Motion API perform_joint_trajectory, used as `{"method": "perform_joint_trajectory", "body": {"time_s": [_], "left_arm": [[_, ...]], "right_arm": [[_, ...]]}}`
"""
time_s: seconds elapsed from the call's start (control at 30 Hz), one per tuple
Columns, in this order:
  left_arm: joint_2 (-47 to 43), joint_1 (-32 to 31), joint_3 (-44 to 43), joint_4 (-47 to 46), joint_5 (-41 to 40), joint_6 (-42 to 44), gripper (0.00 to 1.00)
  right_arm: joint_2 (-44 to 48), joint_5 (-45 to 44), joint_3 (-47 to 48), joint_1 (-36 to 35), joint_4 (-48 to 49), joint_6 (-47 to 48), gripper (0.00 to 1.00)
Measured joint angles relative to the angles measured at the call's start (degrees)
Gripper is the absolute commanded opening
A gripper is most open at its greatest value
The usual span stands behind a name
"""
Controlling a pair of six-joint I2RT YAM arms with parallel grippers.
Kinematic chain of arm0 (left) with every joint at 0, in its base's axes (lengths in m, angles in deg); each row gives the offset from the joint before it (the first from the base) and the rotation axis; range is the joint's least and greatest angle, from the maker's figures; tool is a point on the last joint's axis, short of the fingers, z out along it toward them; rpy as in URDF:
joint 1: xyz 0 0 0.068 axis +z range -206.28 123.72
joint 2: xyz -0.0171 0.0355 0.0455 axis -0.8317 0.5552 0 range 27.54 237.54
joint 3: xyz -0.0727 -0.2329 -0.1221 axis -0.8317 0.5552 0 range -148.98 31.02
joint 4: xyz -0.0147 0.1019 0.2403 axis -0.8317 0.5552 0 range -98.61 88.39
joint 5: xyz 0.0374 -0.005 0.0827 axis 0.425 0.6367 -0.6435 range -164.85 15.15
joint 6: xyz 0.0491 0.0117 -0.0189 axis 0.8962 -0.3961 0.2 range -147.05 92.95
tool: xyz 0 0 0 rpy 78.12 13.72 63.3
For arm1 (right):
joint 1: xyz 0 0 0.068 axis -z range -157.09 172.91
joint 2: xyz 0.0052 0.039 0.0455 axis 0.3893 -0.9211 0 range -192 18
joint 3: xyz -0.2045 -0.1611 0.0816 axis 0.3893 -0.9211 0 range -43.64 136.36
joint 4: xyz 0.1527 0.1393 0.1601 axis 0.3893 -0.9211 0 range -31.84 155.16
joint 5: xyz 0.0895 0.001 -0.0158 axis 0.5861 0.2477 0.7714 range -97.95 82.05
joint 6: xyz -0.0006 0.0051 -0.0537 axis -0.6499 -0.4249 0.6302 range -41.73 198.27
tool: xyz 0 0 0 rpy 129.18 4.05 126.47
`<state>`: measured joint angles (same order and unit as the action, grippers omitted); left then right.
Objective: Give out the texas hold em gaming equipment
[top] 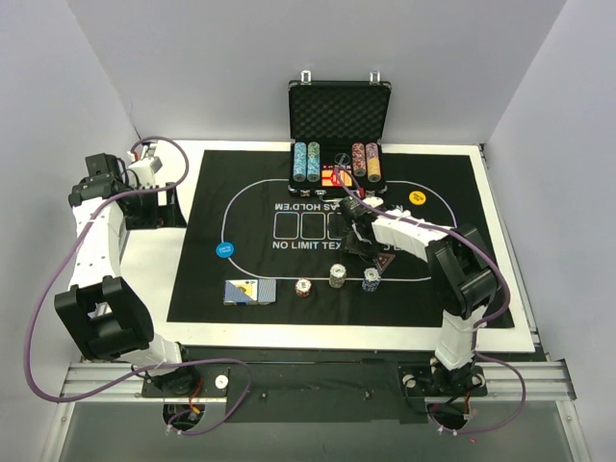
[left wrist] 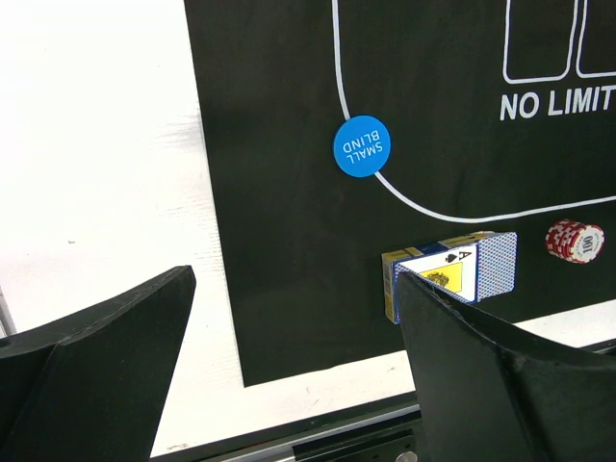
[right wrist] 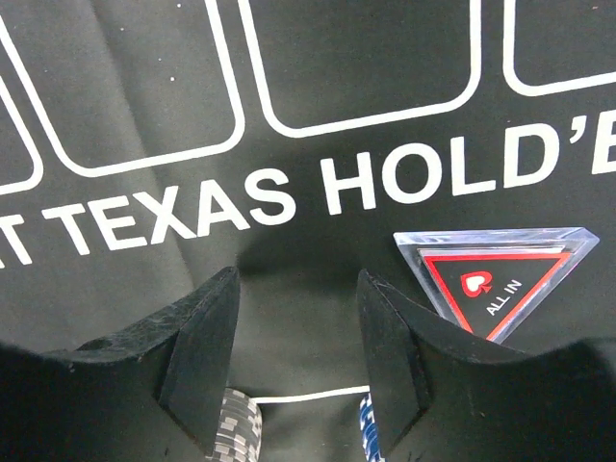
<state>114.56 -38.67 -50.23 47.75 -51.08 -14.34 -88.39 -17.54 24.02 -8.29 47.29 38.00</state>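
left arm (top: 96, 231): white link shells, black joint blocks | right arm (top: 412, 232): same white and black | cables (top: 32, 332): purple, thin, one along each arm | left fingers (left wrist: 106, 366): matte black, broad, wedge-shaped | right fingers (right wrist: 197, 351): black, inner faces scuffed grey

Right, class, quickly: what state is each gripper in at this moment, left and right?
Left gripper: open wide, holding nothing.
Right gripper: open, holding nothing.
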Motion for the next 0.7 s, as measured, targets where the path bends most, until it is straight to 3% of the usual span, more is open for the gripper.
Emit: {"method": "perform_joint_trajectory", "body": {"time_s": [0.27,0.7], "left_arm": [[0.0,0.0,-0.3,0.0,-0.4,0.0,0.97],[0.0,0.0,-0.3,0.0,-0.7,0.0,0.97]], "right_arm": [[1.0,-0.7,-3.0,2.1,2.3,-3.1,0.47],[10.7,-5.3,-15.5,13.8,4.4,-6.4,0.44]]}}
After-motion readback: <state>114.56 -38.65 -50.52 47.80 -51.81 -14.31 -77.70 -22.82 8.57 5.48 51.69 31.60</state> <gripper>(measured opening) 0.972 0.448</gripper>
